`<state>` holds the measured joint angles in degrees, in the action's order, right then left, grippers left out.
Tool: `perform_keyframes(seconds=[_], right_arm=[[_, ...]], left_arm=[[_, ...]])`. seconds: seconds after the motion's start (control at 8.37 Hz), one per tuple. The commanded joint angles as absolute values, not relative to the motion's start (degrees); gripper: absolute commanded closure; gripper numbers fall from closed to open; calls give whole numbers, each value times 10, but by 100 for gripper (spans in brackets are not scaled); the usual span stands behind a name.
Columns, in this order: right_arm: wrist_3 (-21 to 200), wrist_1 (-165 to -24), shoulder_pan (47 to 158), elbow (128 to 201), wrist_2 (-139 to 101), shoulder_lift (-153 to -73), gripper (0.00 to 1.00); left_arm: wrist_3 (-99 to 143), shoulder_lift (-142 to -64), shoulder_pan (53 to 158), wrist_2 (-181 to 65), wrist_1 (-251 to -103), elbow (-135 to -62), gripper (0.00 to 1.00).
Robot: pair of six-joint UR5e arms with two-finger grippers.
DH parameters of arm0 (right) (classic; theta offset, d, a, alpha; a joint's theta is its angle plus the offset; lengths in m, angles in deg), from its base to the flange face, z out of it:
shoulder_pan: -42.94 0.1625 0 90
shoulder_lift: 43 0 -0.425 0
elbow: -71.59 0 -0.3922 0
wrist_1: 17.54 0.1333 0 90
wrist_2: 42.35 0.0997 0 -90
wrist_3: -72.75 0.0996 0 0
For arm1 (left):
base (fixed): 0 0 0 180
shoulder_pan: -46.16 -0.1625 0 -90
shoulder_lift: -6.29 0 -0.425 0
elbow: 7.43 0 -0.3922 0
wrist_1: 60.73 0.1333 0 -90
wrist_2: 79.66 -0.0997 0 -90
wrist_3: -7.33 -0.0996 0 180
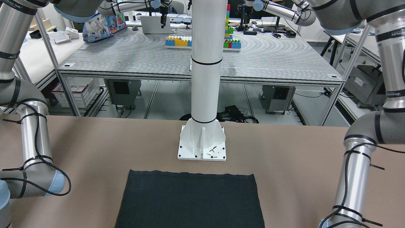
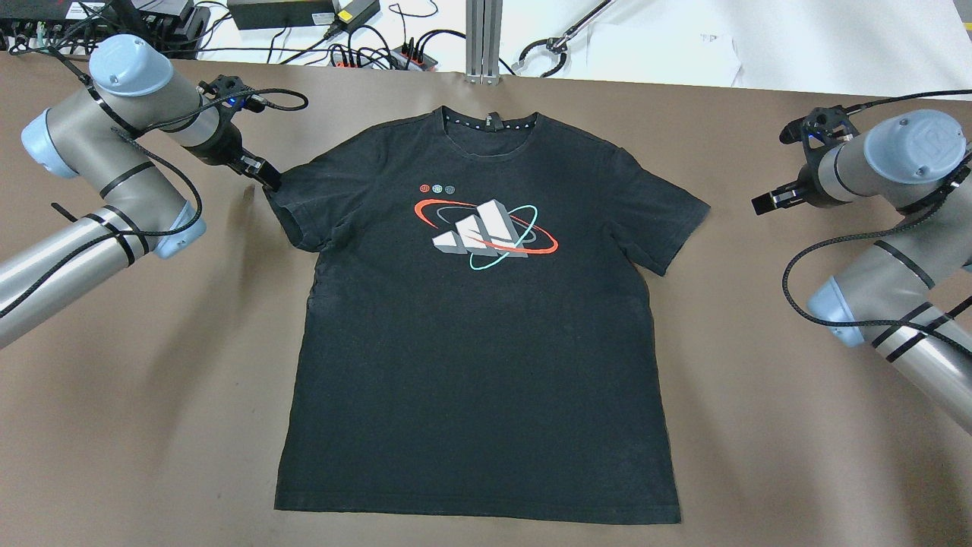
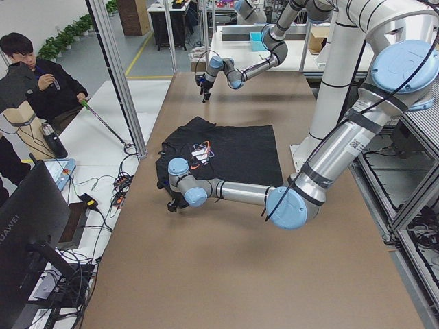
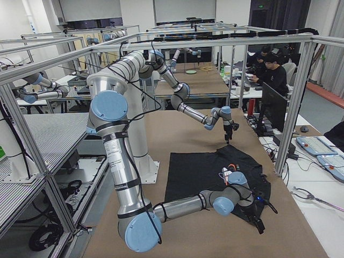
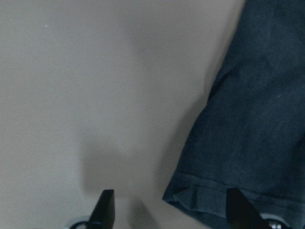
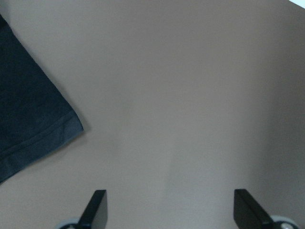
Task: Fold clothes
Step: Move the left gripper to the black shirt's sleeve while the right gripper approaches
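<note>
The clothes are a black T-shirt (image 2: 471,342) with a red, white and teal logo, lying flat and face up on the brown table, collar away from the robot. Its hem end shows in the front-facing view (image 1: 190,199). My left gripper (image 2: 266,176) is low at the tip of the shirt's left sleeve. In the left wrist view it (image 5: 171,212) is open, and the sleeve's hem corner (image 5: 195,195) lies between the fingers. My right gripper (image 2: 767,201) is open over bare table, to the right of the other sleeve (image 6: 28,119).
The white post's base (image 1: 202,142) is bolted to the table just behind the shirt's hem. Cables and power strips (image 2: 380,53) lie past the far edge. A seated person (image 3: 34,75) and a monitor (image 3: 27,226) are beyond that edge.
</note>
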<state>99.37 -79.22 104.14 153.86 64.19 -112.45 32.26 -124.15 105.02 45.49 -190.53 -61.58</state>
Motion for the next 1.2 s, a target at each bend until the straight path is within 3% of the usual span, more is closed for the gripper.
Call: perform_keyframes(seconds=[0.0,0.24,0.48,0.6,0.72,1.08], right_arm=[[994,-791,1032,1539,640,-1124,6],[994,-792,1031,1537,639,-1124,6],[993,-792,1031,1537,639,-1126,6],[993,-792,1031,1537,639,-1126,6],[993,-792,1031,1537,639,-1126,6],[993,-792,1031,1537,639,-1126,6]], left_arm=[[326,-1251,1045,455,-1912,-601,47],[326,-1251,1042,455,-1913,-600,47],[327,-1252,1041,455,-1914,-600,58],[327,-1252,1041,455,-1914,-601,83],[353,-1252,1042,456,-1924,-601,100],[404,-1251,1043,468,-1942,-604,100]])
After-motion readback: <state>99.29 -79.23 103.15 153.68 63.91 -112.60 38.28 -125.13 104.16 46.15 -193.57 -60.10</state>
